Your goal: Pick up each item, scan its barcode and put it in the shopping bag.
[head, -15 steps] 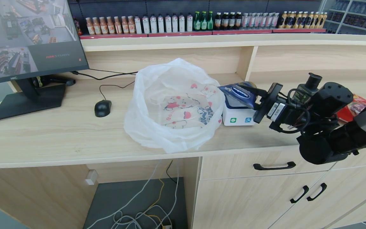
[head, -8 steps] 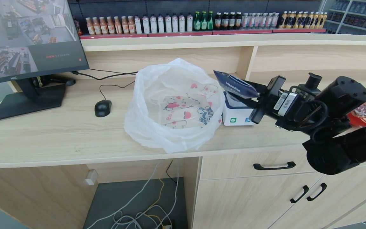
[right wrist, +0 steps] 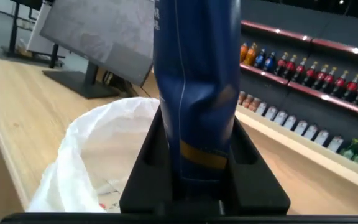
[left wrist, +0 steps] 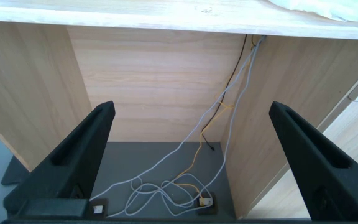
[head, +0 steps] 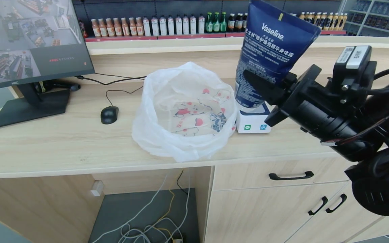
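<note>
Black and spread wide, the left gripper [left wrist: 191, 109] hangs low in front of the wooden counter [head: 62, 145], facing the cables [left wrist: 179, 180] beneath it, and holds nothing. On the counter's middle sits the white shopping bag [head: 184, 111], mouth open. It shows a cartoon pattern, and I cannot tell whether any item lies inside. Just right of the bag, touching its side, stands the small white barcode scanner [head: 253, 123]. Above the scanner the blue lotion tube [head: 272, 50] is held upright, well off the counter, its lower end pinched between the fingers of the right gripper [right wrist: 197, 124].

This item looks picked up and is at, or close to, the scanning step. Whether the scan has registered cannot be told. The tube is not yet in the bag, so moving it left and dropping it in remains.
</note>
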Tool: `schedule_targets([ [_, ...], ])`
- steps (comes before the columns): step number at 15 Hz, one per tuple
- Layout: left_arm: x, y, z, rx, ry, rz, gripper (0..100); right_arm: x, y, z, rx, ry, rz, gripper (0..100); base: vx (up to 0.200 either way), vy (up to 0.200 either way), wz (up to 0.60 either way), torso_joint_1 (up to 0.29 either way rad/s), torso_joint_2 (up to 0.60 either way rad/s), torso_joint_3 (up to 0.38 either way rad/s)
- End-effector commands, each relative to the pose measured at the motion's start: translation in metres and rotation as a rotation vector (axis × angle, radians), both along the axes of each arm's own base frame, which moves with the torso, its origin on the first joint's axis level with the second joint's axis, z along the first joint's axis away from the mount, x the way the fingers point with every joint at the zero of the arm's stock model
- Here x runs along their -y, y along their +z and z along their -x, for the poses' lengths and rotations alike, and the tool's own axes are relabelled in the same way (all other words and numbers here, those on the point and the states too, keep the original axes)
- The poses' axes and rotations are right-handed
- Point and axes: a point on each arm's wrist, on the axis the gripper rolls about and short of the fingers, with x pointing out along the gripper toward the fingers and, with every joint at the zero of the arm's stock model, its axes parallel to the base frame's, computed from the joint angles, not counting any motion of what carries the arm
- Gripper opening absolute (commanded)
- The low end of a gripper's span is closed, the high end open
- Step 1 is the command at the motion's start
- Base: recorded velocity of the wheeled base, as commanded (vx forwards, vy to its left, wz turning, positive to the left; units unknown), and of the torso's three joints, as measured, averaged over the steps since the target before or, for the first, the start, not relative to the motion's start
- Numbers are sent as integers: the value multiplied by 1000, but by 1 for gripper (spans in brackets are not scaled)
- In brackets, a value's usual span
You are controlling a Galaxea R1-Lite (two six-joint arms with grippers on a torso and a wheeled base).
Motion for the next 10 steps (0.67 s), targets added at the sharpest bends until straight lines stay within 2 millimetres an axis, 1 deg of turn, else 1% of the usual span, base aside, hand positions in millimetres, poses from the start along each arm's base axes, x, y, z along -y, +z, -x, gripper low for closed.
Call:
schedule_targets([
  [1,0,0,0,0,0,0,100,5,-1,13,-73,39,-35,0,0,0,0,0,0,0],
  [2,0,0,0,-1,0,0,100,6,-3,16,-107,53,-50,0,0,0,0,0,0,0],
  [4,0,0,0,0,0,0,100,8,-12,15,-193,58,-82,0,0,0,0,0,0,0],
  [6,0,0,0,0,1,0,100,9,-18,15,-312,-58,-216,0,0,0,0,0,0,0],
  [7,0,0,0,0,0,0,100,5,-20,17,-353,-109,-278,0,0,0,0,0,0,0],
  [8,0,0,0,-1,1,0,100,3,-19,16,-365,-128,-310,0,0,0,0,0,0,0],
  [9,0,0,0,0,0,0,100,-1,-11,14,-345,-143,-354,0,0,0,0,0,0,0],
  [10,0,0,0,-1,0,0,100,-4,-9,8,-336,-143,-364,0,0,0,0,0,0,0],
])
